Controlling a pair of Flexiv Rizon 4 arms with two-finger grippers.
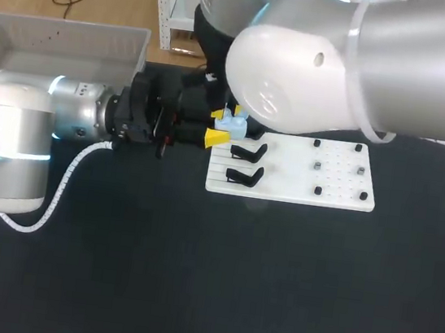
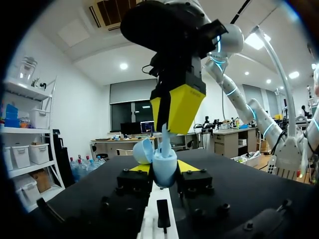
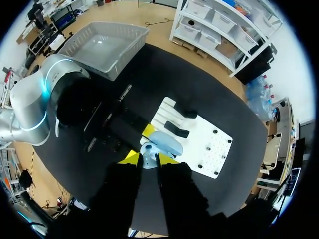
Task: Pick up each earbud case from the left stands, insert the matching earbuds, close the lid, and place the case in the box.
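- Light blue, egg-shaped plastic earbud case [image 2: 164, 168]: one in view; lid open and tipped to one side, body upright; it is raised over the far left corner of the board, clamped from two sides by the left gripper [image 1: 216, 126], yellow tips set at the width of the case
- Pale blue stemmed earbud [image 2: 165, 135]: one in view; pinched in the narrow fingers of the right gripper [image 2: 178, 107], which comes down from above; its lower end is at the mouth of the open case; whether it is seated cannot be told, and any earbud already inside is hidden
- Step in hand, as judged: insertion of the earbud
  - line the earbud up over its matching well before lowering
  - descend straight and slowly; a tilted stem is likely to jam on the rim
  - hold the left gripper rigid so the case does not rock under the push
  - stay off the open lid, which stands just beside the right fingers
  - release only when the earbud sits flush; otherwise the lid may not close
- Flat white rectangular board [image 1: 343, 184]: one
- Black curved stands [image 1: 248, 151] on its left part: three, one partly hidden behind the case, the other two empty
- Small dark pegs [image 1: 318, 165] on its right part: six, in two columns; what they carry is too small to tell
- Grey plastic box [image 1: 76, 35]: one, at the far left of the black table [image 1: 191, 277], well apart from the case
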